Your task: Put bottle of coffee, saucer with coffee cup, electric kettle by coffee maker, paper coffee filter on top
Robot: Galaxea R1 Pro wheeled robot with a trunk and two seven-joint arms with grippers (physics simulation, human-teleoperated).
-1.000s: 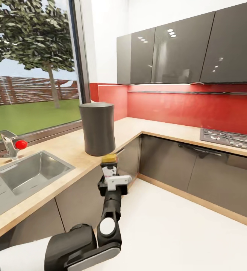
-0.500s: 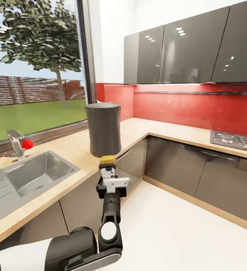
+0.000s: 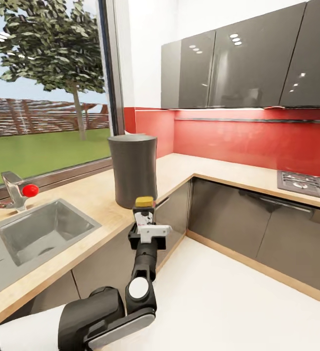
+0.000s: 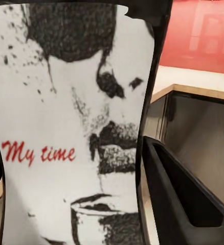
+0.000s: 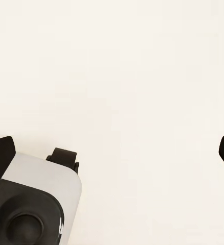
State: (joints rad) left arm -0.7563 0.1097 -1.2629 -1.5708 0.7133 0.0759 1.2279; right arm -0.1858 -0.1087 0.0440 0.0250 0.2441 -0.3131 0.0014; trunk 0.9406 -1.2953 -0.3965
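The coffee maker (image 3: 133,170) shows its smooth charcoal back and stands on the pale beige countertop (image 3: 94,192) near the corner. My left gripper (image 3: 147,225) is shut on the bottle of coffee (image 3: 144,210), held upright just in front of the counter edge below the maker, yellow lid up. In the left wrist view the bottle's white label (image 4: 66,127) reads "My time", with a dark finger (image 4: 186,196) beside it. My right gripper (image 5: 112,150) hangs open over white floor, with nothing between its fingers.
A steel sink (image 3: 38,234) with a red-knobbed faucet (image 3: 18,192) lies left of the maker. A gas hob (image 3: 308,183) sits on the right run of counter. Glossy dark cabinets (image 3: 237,61) hang above, under-counter ones (image 3: 247,219) below. White floor (image 3: 228,302) spreads to the right.
The head view has shifted, so the counter and maker sit a little further right in the picture. My left gripper has lifted the bottle slightly, closer to the maker's base.
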